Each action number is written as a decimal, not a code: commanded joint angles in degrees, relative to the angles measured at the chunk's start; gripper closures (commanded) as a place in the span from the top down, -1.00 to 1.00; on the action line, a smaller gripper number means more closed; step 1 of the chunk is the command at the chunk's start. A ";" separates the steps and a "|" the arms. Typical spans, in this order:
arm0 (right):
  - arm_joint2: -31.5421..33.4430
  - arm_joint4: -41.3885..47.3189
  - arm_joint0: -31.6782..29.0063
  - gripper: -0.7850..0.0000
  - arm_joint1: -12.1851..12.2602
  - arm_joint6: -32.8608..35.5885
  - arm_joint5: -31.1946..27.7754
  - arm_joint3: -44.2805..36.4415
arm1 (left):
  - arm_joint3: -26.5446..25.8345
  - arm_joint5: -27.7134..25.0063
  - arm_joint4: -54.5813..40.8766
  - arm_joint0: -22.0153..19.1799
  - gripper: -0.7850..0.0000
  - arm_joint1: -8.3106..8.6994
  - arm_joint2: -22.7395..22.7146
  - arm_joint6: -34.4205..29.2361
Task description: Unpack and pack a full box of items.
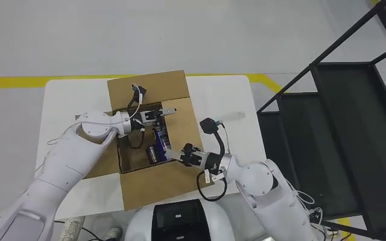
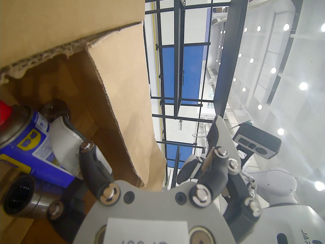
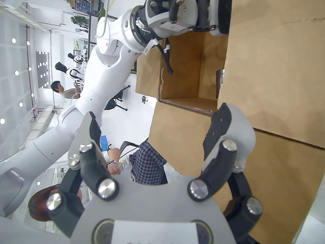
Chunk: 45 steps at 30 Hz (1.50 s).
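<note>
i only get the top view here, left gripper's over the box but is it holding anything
Observer: No. Its wrist view shows the left gripper open and straddling a side flap of the box, half inside and half outside.
Operator: ok what's in there next to it
Observer: A blue spray can with a red top, and a metal cylinder lying next to the can.
Operator: right gripper got anything
Observer: No. The right gripper is open and empty, over an open flap of the box at the edge of the opening.
</note>
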 commanded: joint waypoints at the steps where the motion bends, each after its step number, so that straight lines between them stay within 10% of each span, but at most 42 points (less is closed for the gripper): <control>1: -0.36 0.11 0.35 1.00 0.08 0.36 -0.10 0.03 | 1.47 -2.49 -1.32 -0.69 1.00 -0.97 0.58 -0.04; 12: -3.95 2.19 3.95 1.00 0.22 3.20 -1.81 1.70 | 1.86 -13.44 -11.38 -0.87 1.00 -2.74 -2.94 -4.30; 27: -4.43 -7.90 2.88 1.00 0.81 -4.63 9.32 -0.66 | 2.71 -12.64 -18.45 -1.43 1.00 -5.35 -3.51 -10.39; 36: 4.38 -14.33 -6.88 1.00 2.17 -10.32 15.63 -5.01 | -0.31 -11.46 -18.62 4.31 1.00 -1.58 -14.04 -17.06; 45: 4.32 -13.57 -4.28 1.00 2.01 -13.36 13.46 3.76 | -11.69 -7.17 -14.18 15.41 1.00 3.88 -31.18 -19.26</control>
